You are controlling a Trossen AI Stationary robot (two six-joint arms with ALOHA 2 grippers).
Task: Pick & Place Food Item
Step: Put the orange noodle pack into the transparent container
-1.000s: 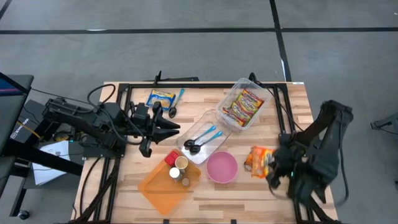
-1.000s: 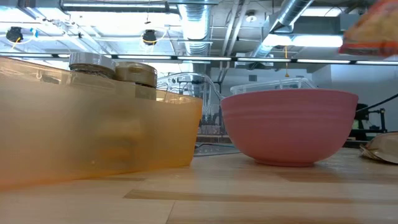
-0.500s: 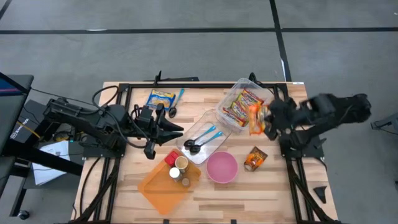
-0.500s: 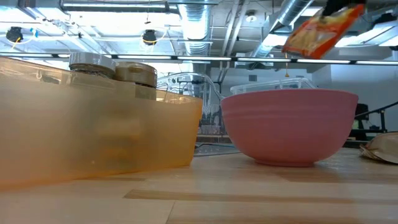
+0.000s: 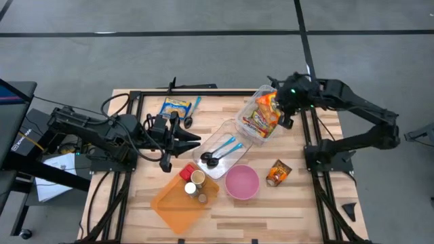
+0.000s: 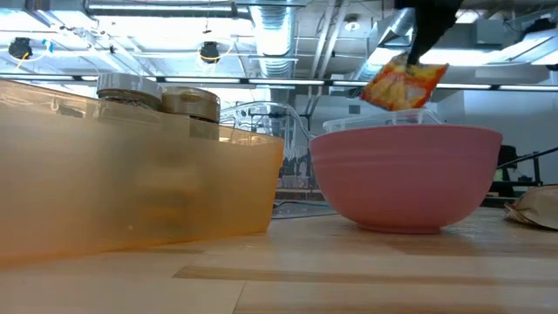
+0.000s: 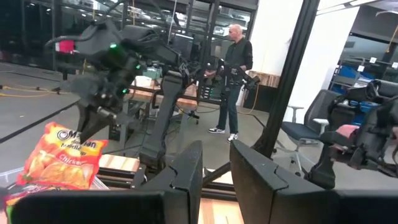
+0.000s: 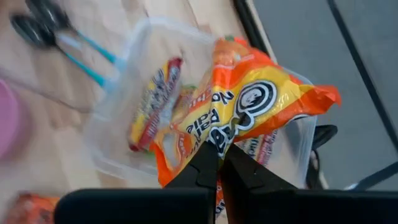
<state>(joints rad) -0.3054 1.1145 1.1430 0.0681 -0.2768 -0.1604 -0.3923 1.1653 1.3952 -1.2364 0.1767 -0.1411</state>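
Orange noodle packet (image 5: 266, 107) is pinched by the right gripper (image 5: 283, 112) above the clear tub (image 5: 252, 129); pink bowl (image 5: 242, 182) nearby. Left gripper (image 5: 192, 139) is seen slightly parted, empty.

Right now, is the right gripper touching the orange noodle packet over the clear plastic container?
Touching. The right wrist view shows the right gripper shut on the orange noodle packet, its dark fingers pinching the packet's edge above the clear plastic container.

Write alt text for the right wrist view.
The right gripper, fingers shut, holds an orange noodle packet above a clear plastic container that already holds packets. Two blue-handled spoons lie on a clear plastic tray beyond.
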